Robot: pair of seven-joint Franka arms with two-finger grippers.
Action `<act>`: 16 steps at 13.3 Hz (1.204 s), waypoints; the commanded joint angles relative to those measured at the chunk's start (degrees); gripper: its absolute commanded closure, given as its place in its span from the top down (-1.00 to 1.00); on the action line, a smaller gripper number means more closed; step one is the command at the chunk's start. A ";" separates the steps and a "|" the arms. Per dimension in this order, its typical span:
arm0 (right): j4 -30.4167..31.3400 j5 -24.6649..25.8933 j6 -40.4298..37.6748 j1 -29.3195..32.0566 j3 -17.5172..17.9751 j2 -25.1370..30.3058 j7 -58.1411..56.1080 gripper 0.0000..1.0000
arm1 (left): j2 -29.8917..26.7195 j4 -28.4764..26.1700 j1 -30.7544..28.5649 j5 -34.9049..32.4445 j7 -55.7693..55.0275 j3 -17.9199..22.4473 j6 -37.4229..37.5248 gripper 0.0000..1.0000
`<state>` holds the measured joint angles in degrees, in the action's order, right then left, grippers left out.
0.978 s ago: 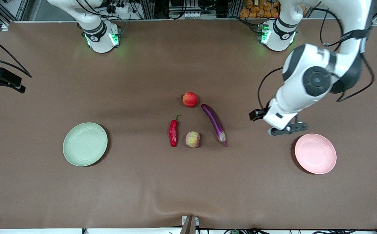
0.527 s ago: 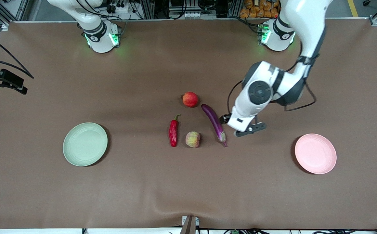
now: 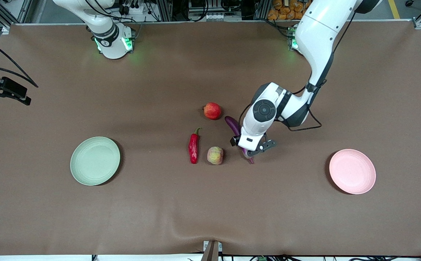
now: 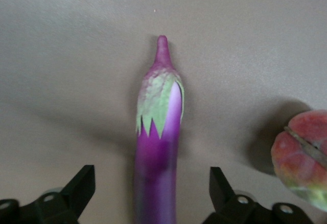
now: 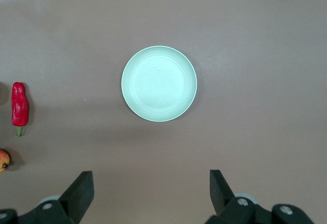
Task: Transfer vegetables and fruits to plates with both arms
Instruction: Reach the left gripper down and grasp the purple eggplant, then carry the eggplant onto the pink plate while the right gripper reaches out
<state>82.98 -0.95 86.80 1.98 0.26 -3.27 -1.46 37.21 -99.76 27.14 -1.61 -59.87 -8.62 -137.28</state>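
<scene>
The purple eggplant (image 3: 232,124) lies mid-table, with the round red fruit (image 3: 212,111) beside it. The peach-like fruit (image 3: 215,155) and the red chili (image 3: 193,148) lie nearer the front camera. My left gripper (image 3: 249,148) is low over the eggplant's calyx end, open. In the left wrist view the eggplant (image 4: 158,127) runs between the fingers (image 4: 82,185) of the left gripper (image 4: 153,193) without touching them, and the peach-like fruit (image 4: 304,157) lies beside. My right gripper (image 5: 150,196) is open and empty, high over the green plate (image 5: 159,83).
The pale green plate (image 3: 95,160) lies toward the right arm's end of the table and the pale pink plate (image 3: 352,171) toward the left arm's end; neither holds anything. The chili (image 5: 19,104) shows in the right wrist view. A black part of the right arm (image 3: 12,92) shows at the view's edge.
My left arm has swung from beside the pink plate to the eggplant and come down over its calyx end. The right arm has barely moved.
</scene>
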 commanded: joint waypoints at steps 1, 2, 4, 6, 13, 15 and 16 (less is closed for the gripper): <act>-0.62 -0.11 -0.14 -0.40 -0.18 -0.15 0.93 1.00 | 2.25 0.97 1.07 -1.38 -3.14 0.53 -2.46 0.64; -0.62 -0.11 -0.14 -0.40 -0.18 -0.15 0.93 1.00 | 2.86 0.97 1.08 -1.47 -3.58 0.62 -2.73 0.54; -0.62 -0.19 -0.14 -0.31 -0.18 -0.15 0.93 1.00 | 3.31 1.06 0.99 -1.38 -3.85 0.53 -2.90 -0.41; -0.62 -0.11 -0.14 -0.31 -0.18 -0.15 0.93 1.00 | 2.87 1.14 0.12 -1.56 -2.46 0.53 -2.82 -1.00; -0.62 -0.11 -0.23 -0.40 -0.18 -0.15 0.93 1.00 | -5.02 0.79 -15.69 -1.56 11.23 0.09 6.12 -1.00; -0.62 -0.19 -0.23 -0.40 -0.18 -0.15 0.93 1.00 | -6.88 0.88 -20.35 -1.64 18.18 0.09 10.61 -1.00; -0.62 -0.20 -0.14 -0.40 -0.18 -0.15 0.93 1.00 | -7.06 0.79 -22.63 -1.64 21.52 0.10 10.89 -1.00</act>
<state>82.98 -0.95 86.80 1.92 0.25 -3.27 -1.45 32.31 -97.61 7.65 -2.07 -42.63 -7.82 -128.38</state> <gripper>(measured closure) 0.000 0.652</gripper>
